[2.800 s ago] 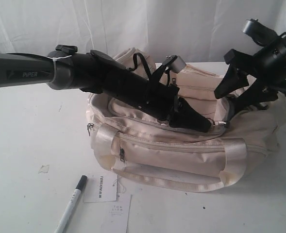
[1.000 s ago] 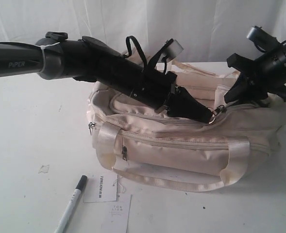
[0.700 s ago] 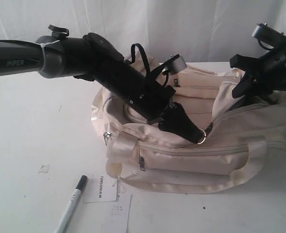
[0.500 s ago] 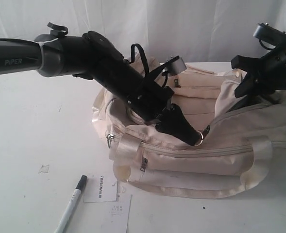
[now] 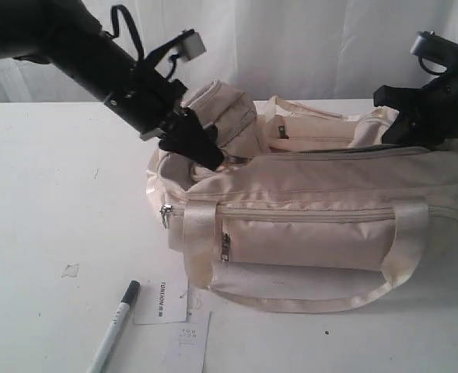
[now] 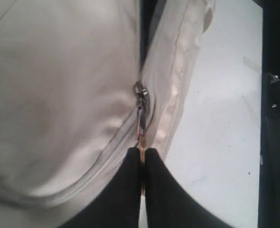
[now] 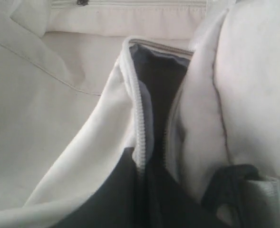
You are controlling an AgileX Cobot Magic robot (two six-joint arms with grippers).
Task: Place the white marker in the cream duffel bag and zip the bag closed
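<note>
Down front on the left, the white marker (image 5: 113,326) is laid flat on the white table (image 5: 42,194). Its black cap is pointed toward the bag, so it's outside the bag, not in it. Right beside the cap end, two white paper tags (image 5: 160,303) are spread on the table, close to the bag's front.

Further right and up, the left gripper (image 5: 211,160) is squeezed nearly together. A metal zipper pull (image 6: 140,124) is pinched between its tips at the left end of the cream duffel bag (image 5: 314,249). Past the slider, a thin dark gap is seen in the left wrist view.

On the bag itself, the long front pocket zipper is drawn across. Along the top, a narrow dark slit is seen from about the middle to the right end. Black lining (image 7: 159,80) is shown through that slit, but nothing inside can be made out.

At the far right, the right gripper (image 7: 142,175) is clamped shut on the cream edge of the opening, right by the zipper teeth.
</note>
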